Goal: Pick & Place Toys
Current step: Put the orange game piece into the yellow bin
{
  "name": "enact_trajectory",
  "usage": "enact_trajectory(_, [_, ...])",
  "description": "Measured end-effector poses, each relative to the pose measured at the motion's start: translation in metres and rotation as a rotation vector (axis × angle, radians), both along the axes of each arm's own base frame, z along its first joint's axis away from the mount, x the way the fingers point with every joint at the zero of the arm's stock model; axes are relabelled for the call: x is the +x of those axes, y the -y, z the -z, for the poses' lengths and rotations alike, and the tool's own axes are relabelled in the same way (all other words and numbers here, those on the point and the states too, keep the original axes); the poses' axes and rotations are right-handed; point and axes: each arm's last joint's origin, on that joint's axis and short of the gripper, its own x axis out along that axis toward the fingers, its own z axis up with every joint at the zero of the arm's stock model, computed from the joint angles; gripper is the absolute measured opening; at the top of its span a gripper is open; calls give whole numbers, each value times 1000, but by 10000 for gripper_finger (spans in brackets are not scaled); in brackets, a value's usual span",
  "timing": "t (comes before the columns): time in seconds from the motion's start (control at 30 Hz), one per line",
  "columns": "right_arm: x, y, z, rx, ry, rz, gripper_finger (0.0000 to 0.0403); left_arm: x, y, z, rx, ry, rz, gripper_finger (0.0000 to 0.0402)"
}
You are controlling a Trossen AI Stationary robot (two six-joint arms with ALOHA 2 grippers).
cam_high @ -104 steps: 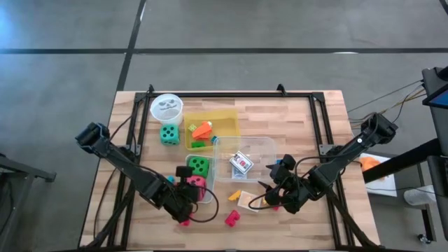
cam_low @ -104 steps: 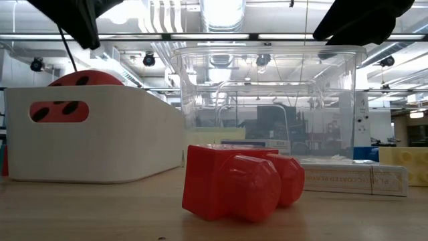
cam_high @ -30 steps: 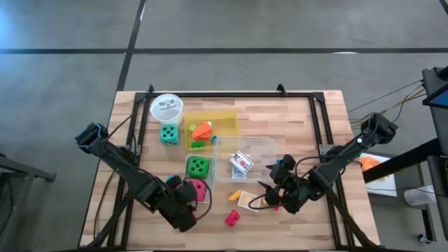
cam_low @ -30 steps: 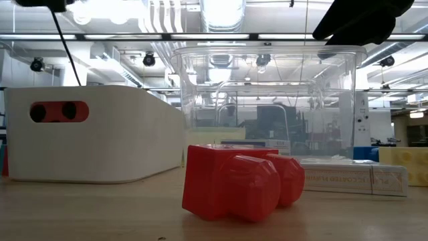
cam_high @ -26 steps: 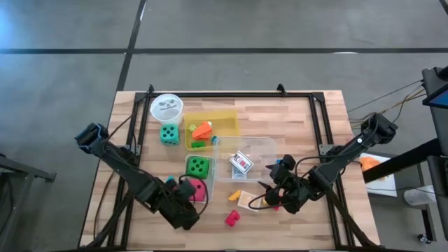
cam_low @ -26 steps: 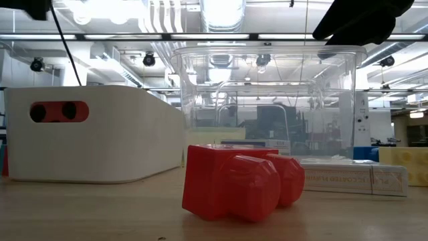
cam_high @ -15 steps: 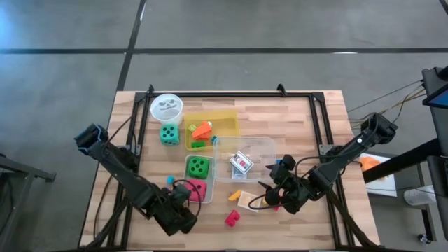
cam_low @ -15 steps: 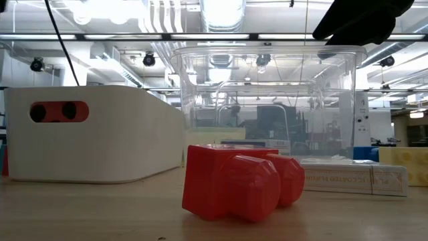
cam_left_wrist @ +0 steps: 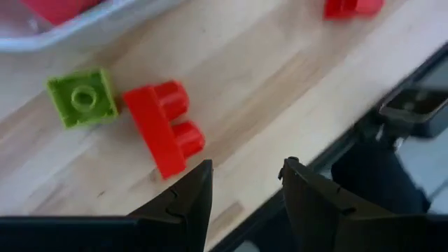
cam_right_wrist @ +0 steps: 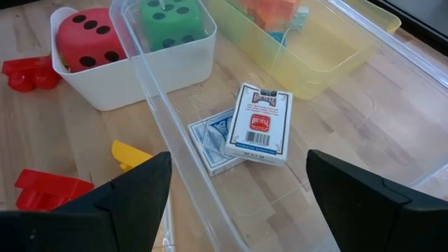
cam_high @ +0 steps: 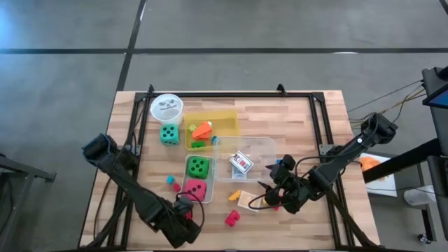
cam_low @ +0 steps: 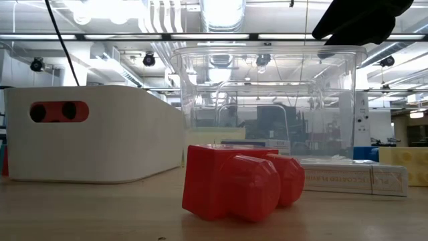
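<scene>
Nearest the front edge of the table, our left gripper (cam_high: 183, 225) hung low with its fingers (cam_left_wrist: 187, 199) a little apart and nothing between them; through its wrist camera we saw a red block (cam_left_wrist: 162, 134) and a green block (cam_left_wrist: 82, 99) lying side by side on the wood just ahead. We judged the risk to lie there: the two blocks sat so close that a descent on the red one could nudge the green one away, and the table's edge was near enough that a pushed block might slide off. The left arm itself stretched in a long diagonal from the table's left side down to that front edge, wrist bent low. Slightly farther in, another red block (cam_high: 232, 218) lay loose on the wood with an orange block (cam_high: 235, 194) beyond it. Our right gripper (cam_high: 269, 197) waited near these, fingers spread wide and empty, its arm reaching in from the right side. Past it, the white bin (cam_right_wrist: 161, 75) held the red die (cam_right_wrist: 91, 40) and the green die (cam_right_wrist: 171, 14), and two card packs (cam_right_wrist: 246, 129) lay in the clear box (cam_high: 269, 148). Farther back were the yellow tray (cam_high: 225, 117), the teal die (cam_high: 169, 134) and the white cup (cam_high: 166, 107).
</scene>
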Motion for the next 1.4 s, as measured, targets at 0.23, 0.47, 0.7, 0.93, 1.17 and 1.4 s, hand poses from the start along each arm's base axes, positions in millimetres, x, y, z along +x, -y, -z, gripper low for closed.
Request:
enact_trajectory(0.23, [0,0,0,0,1,0,325,2,2,3,19,33,-12,164])
enact_trajectory(0.47, [1,0,0,5,7,0,325,4,2,7,-5,18,-115,164])
enact_trajectory(0.7, [1,-1,-1,10,13,0,325,11,11,37,-29,-97,-98,164])
enact_trajectory(0.93, [1,-1,-1,13,17,0,325,12,9,45,-20,-148,-139,164])
enact_trajectory(1.17, [1,-1,-1,14,18,0,325,14,12,33,-74,-138,-204,164])
enact_trajectory(1.4, [1,-1,-1,14,18,0,325,15,13,23,-62,-138,-193,164])
